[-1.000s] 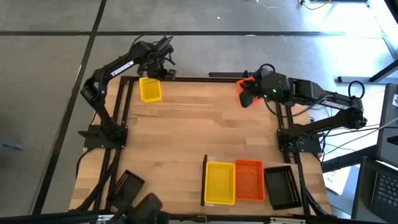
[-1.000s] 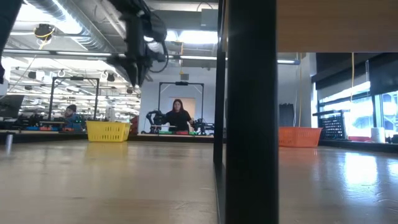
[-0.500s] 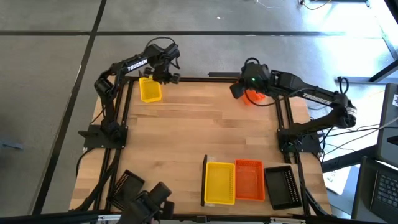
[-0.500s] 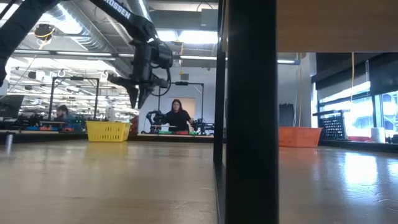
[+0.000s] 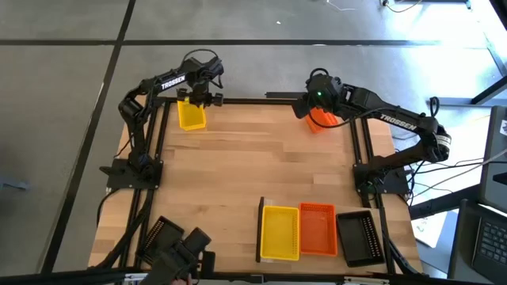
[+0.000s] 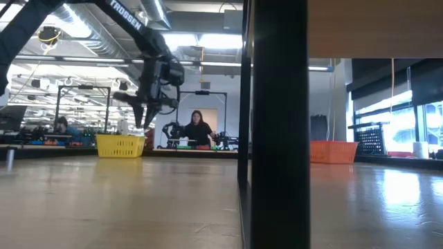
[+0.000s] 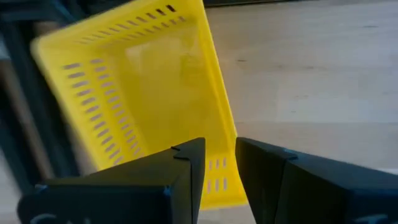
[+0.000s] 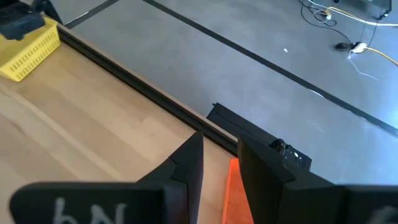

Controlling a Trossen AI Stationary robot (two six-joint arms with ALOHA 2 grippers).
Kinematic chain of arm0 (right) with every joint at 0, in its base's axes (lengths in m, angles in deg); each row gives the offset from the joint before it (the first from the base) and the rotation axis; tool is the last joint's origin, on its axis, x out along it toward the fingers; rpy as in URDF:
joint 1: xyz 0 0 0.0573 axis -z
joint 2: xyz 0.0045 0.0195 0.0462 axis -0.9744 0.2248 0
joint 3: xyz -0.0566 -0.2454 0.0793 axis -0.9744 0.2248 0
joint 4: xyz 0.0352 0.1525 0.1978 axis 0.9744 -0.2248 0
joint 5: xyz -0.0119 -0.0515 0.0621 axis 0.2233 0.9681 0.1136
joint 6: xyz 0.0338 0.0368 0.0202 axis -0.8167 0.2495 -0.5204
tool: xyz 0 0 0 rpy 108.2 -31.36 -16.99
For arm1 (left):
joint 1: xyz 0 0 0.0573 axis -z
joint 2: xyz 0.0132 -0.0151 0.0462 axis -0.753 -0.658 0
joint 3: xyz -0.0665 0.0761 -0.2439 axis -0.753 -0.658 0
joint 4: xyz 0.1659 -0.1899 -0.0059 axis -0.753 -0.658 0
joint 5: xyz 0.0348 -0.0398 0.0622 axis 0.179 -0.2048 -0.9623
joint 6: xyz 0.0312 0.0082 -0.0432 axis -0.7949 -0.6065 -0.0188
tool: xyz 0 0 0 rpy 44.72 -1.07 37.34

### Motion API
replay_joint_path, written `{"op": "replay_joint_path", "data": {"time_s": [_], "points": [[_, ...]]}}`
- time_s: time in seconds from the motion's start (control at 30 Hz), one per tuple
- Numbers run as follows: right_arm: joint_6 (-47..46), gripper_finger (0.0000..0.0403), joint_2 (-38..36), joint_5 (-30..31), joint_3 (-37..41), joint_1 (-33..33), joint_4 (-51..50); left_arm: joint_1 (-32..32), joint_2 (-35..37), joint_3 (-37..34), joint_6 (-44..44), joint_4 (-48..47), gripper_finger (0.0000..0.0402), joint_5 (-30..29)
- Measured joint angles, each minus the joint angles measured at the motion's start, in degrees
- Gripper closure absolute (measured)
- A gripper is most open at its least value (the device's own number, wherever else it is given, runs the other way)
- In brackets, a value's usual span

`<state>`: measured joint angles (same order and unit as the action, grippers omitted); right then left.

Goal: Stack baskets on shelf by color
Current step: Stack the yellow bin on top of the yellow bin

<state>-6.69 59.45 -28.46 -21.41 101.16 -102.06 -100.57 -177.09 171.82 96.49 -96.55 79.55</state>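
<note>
A yellow basket (image 5: 191,115) stands on the table's far left corner, bottom down. My left gripper (image 5: 196,100) points down just above it, open by a narrow gap; in the left wrist view its fingertips (image 7: 219,158) hover over one wall of the basket (image 7: 155,87). An orange basket (image 5: 324,119) stands at the far right edge. My right gripper (image 5: 306,107) hangs over its far left end, slanting down, open with nothing between its fingers (image 8: 221,152). The shelf (image 5: 261,229) lies at the near edge.
On the shelf board a yellow (image 5: 280,233) and an orange basket (image 5: 318,229) stand side by side, with a black one (image 5: 356,237) to their right. Another black basket (image 5: 162,233) lies near left. The shelf's dark upright (image 6: 277,124) blocks the low view's middle. People work beyond the table.
My left gripper has come down and a little toward the table's left edge, and now hangs close over the yellow basket. My right arm has swung so that its gripper has gone toward the far edge, and the orange basket now shows beside it. No basket has moved.
</note>
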Motion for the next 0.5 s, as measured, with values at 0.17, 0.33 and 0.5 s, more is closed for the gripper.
{"op": "replay_joint_path", "data": {"time_s": [0.17,0.33,0.5], "points": [[2.3,0.0306,0.0,0.0,0.0,0.1,0.0,-1.4,0.0,-2.6,-0.6,3.2,0.0320,3.2],[2.8,0.0306,-0.1,-0.1,0.0,0.1,0.0,-1.5,0.0,-3.1,-0.6,4.0,0.0320,3.1],[2.8,0.0306,-0.1,-0.1,0.0,0.1,0.0,-1.5,0.0,-3.1,-0.6,6.6,0.0320,3.3]]}}
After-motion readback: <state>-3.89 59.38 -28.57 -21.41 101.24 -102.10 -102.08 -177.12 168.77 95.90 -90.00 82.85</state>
